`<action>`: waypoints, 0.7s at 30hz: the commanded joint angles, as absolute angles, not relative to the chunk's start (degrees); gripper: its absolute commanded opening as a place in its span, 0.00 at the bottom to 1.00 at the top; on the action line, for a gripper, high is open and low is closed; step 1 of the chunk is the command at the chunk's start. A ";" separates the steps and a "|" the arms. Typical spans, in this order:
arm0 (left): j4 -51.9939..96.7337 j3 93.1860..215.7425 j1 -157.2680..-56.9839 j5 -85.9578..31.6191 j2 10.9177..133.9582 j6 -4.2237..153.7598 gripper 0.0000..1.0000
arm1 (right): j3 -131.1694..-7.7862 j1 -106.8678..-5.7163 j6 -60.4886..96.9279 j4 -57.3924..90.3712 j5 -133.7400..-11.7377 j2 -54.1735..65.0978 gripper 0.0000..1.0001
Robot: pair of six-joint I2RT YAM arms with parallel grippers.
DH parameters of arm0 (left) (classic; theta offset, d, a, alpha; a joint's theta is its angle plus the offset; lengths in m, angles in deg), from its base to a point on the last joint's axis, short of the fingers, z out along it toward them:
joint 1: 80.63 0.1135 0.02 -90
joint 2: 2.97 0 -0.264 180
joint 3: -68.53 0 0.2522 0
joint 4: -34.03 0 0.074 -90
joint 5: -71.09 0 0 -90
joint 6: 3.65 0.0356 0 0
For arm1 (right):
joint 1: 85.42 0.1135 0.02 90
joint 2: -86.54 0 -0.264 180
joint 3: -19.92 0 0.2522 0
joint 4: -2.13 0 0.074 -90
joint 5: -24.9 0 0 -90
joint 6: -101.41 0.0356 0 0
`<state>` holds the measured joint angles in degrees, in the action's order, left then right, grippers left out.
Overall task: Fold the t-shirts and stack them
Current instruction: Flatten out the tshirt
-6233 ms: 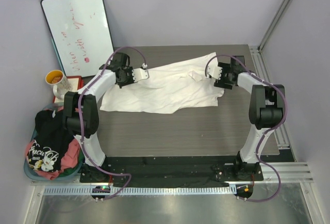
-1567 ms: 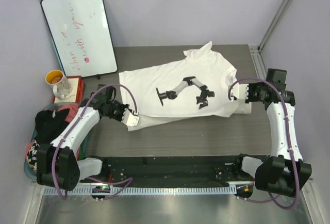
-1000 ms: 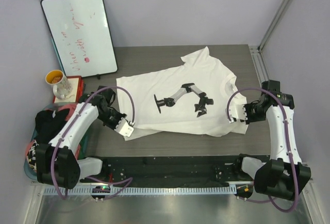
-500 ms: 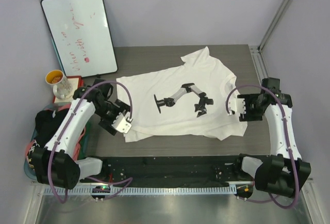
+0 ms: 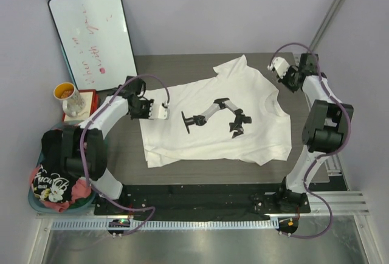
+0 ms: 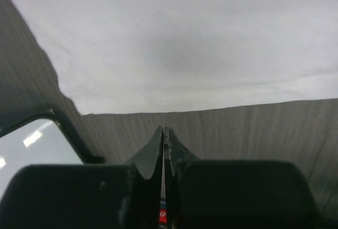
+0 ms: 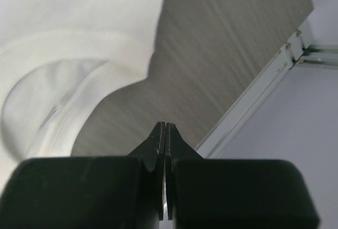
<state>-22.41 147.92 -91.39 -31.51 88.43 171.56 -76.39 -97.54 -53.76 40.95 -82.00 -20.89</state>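
Two sets of jaws are pressed shut with nothing between them: the left gripper (image 5: 161, 111) sits at the far-left corner of the white t-shirt (image 5: 206, 139), its wrist view showing closed fingers (image 6: 157, 143) over bare table (image 5: 200, 170) with the cloth just ahead, and the right gripper (image 5: 277, 66) hangs above the wood near the far-right corner, beside the collar (image 7: 50, 81) rather than on it. That shirt lies spread across the middle of the table, black graphic up, neck towards the right arm; the black t-shirt (image 5: 58, 154) and the pink-red t-shirt (image 5: 84, 186) are bundled in the laundry basket (image 5: 33, 200) at the near left. I judge the main risk to be a bad first fold: the near-left hem looks rucked into a ridge, and folding over it would press that crease in. Closed jaws sliding onto the fabric could also drag and bunch it, and the right gripper, starting off the cloth, might close on air or catch only the top layer of the shoulder. Against half a second ago, both grippers have gone from the shirt's left and right sides to its far side while the shirt lies much as it did; six seconds back it was a crumpled heap, graphic hidden, with both arms at it
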 commanded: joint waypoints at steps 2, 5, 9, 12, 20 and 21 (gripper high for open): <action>-10.94 155.32 -91.79 -22.87 94.84 161.59 0.00 | -90.07 -95.88 -39.66 34.26 -82.15 -30.50 0.01; -8.83 157.35 -92.66 -19.35 97.92 161.23 0.00 | -94.21 -94.21 -39.13 34.00 -84.34 -33.42 0.01; -6.98 158.14 -93.46 -13.64 100.91 161.49 0.00 | -97.28 -91.67 -38.70 33.91 -87.06 -37.20 0.01; -5.84 159.19 -94.16 -10.92 103.37 160.62 0.00 | -98.60 -89.73 -37.12 33.82 -89.88 -39.13 0.01; -5.75 163.41 -95.13 -9.94 107.68 158.51 0.00 | -102.82 -86.56 -35.71 32.51 -85.76 -46.16 0.01; -5.75 163.77 -95.13 -9.60 108.12 158.68 0.00 | -104.31 -86.47 -35.27 32.16 -83.84 -47.13 0.01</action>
